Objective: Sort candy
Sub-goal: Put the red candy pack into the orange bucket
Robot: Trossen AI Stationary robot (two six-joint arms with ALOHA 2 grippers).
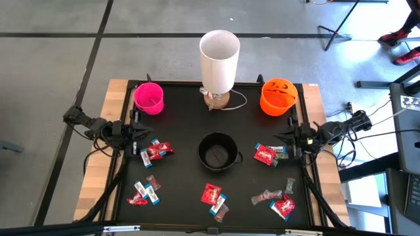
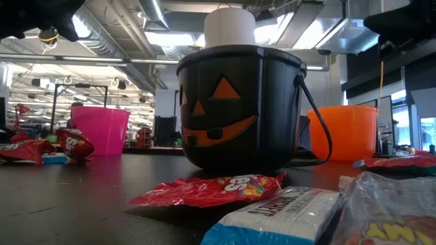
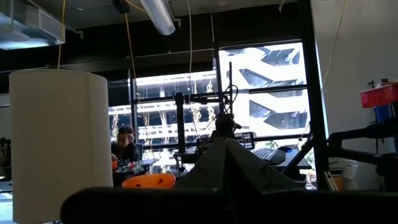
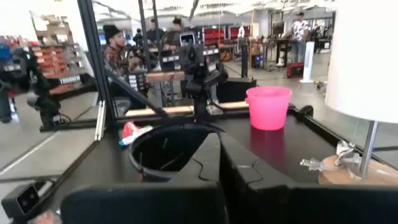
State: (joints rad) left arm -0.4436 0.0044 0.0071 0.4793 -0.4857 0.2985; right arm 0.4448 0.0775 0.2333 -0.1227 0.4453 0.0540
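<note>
Black bucket's [image 2: 240, 109] jack-o'-lantern face low view only, candy [image 1: 156, 151] scattered overhead

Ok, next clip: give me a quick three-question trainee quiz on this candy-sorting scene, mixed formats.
1. True or false: the black pumpkin bucket stands at the mat's middle, between the two arms.
2. Which container stands at the far left corner of the mat? A) pink cup B) orange pumpkin bucket C) white lamp
3. Fill in: both the left gripper and the right gripper are ____ and hold nothing, while the candy lies scattered on the mat.

Key: 1 true; 2 A; 3 shut.
</note>
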